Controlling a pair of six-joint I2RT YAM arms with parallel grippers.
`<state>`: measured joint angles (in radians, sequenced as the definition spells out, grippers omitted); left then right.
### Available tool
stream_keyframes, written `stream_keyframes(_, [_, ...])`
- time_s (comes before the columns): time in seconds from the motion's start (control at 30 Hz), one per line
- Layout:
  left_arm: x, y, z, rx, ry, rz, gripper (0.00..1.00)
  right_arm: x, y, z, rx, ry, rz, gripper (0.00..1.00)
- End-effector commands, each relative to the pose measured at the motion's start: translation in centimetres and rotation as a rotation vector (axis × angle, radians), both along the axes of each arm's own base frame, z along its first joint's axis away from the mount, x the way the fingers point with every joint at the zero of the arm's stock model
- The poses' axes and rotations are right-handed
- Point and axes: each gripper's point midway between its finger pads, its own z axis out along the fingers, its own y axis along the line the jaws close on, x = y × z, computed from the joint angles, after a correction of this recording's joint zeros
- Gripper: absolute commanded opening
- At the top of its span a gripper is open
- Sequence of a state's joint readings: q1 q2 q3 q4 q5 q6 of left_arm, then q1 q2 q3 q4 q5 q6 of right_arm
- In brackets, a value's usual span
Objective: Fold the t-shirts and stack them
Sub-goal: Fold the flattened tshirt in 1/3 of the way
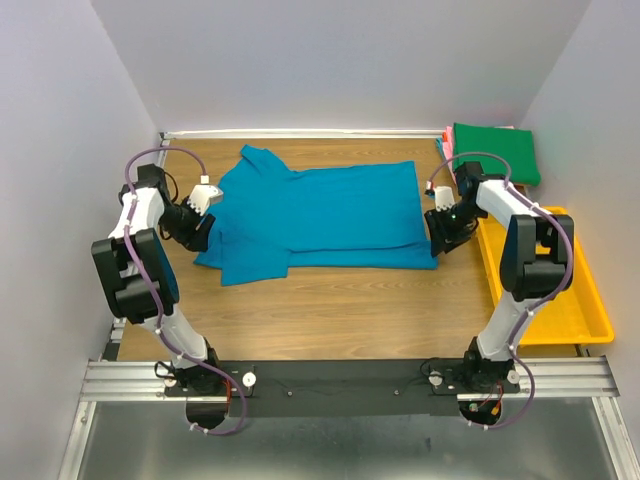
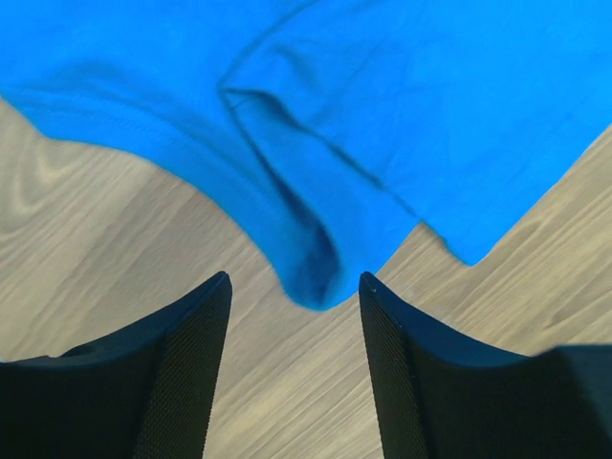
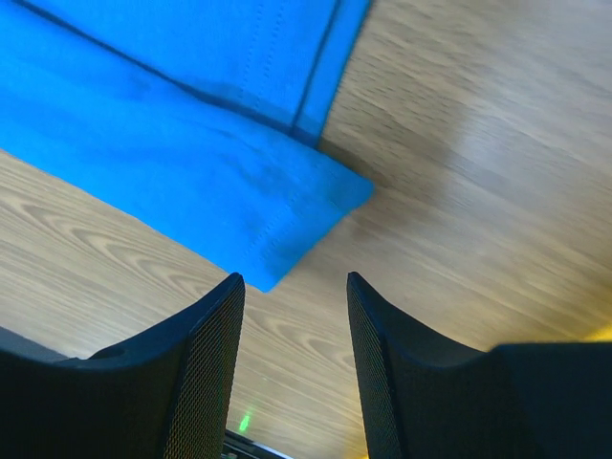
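While both arms reach in from the bottom of the overhead view, the left gripper (image 2: 295,282) hangs wide and empty over the teal shirt's (image 1: 320,215) sleeve tip. The right gripper (image 3: 295,279) is open less wide, with nothing in it, just short of a hem corner. Under them the tabletop (image 1: 330,310) is pale wood grain, and a shallow, glossy yellow tray (image 1: 590,320) sits at the right edge. The teal shirt lies mid-frame, collar left and hem right. It is matt, soft cloth with twin-stitched hems, and a second layer shows along its lower edge, so a first fold may be in. At the upper right a green shirt (image 1: 495,150) is a neat rectangle on a sliver of pink cloth (image 1: 447,133). That stack looks finished, while the teal one is yet to be folded small and added.
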<state>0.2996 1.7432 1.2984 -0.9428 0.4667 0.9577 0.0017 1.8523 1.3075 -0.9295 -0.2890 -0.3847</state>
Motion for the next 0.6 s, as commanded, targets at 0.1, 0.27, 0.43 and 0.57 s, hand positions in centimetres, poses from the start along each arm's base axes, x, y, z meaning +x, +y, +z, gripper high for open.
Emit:
stream_keyframes(0.1, [-0.4, -2.0, -0.7, -0.135, 0.034, 0.022, 0.65, -0.9, 0.8, -1.4, 0.073, 0.096, -0.074, 0.55])
stream_keyframes(0.27, [-0.5, -1.8, -1.6, -0.124, 0.046, 0.040, 0.65, -1.1, 0.9, -2.3, 0.075, 0.127, -0.097, 0.57])
stream_keyframes(0.43, [-0.9, -1.8, -2.3, -0.123, 0.060, 0.048, 0.65, -1.6, 1.4, -2.5, 0.104, 0.157, -0.119, 0.57])
stream_keyframes(0.57, [-0.8, -2.0, -2.5, -0.134, 0.062, 0.055, 0.65, -2.0, 1.6, -2.7, 0.113, 0.169, -0.116, 0.52])
